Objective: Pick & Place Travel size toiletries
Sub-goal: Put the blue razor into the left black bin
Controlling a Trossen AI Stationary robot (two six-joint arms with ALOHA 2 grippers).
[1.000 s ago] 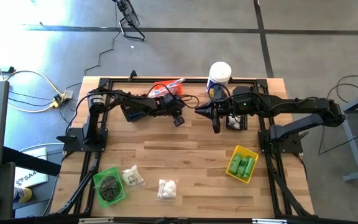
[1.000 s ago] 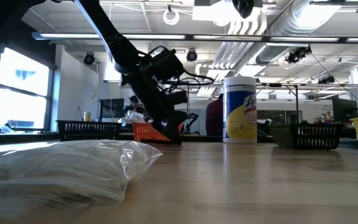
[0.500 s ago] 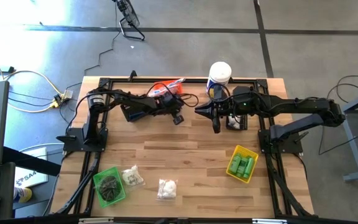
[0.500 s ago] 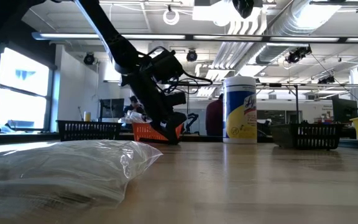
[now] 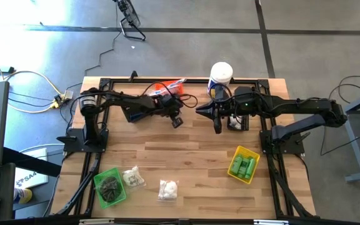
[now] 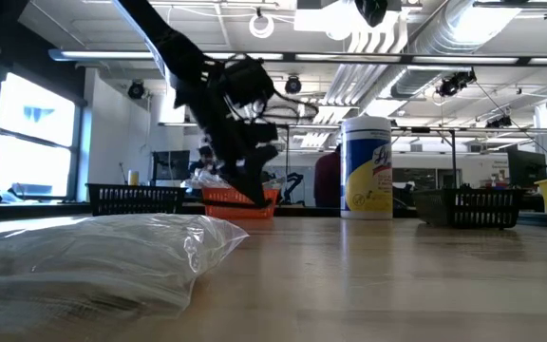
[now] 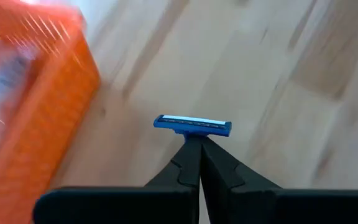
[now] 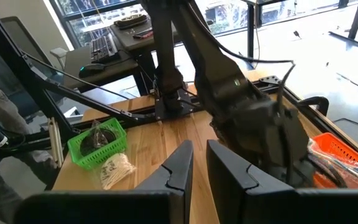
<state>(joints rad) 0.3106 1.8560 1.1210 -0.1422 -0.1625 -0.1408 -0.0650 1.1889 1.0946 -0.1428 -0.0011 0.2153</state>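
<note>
Now your left gripper [image 7: 193,151] is pinching a blue razor [image 7: 192,124] just right of the orange bin [image 5: 167,88]; your right gripper [image 8: 195,163] is waiting nearby, fingers slightly apart, holding nothing.

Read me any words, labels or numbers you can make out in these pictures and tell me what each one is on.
White canister: yellow label with dark print, too blurred to read.
White sheet on the floor left of the table: dark lettering, too small to read.
Blue razor held in the left gripper: no text visible.
Orange bin, green bin, yellow bin: no text visible.
</note>
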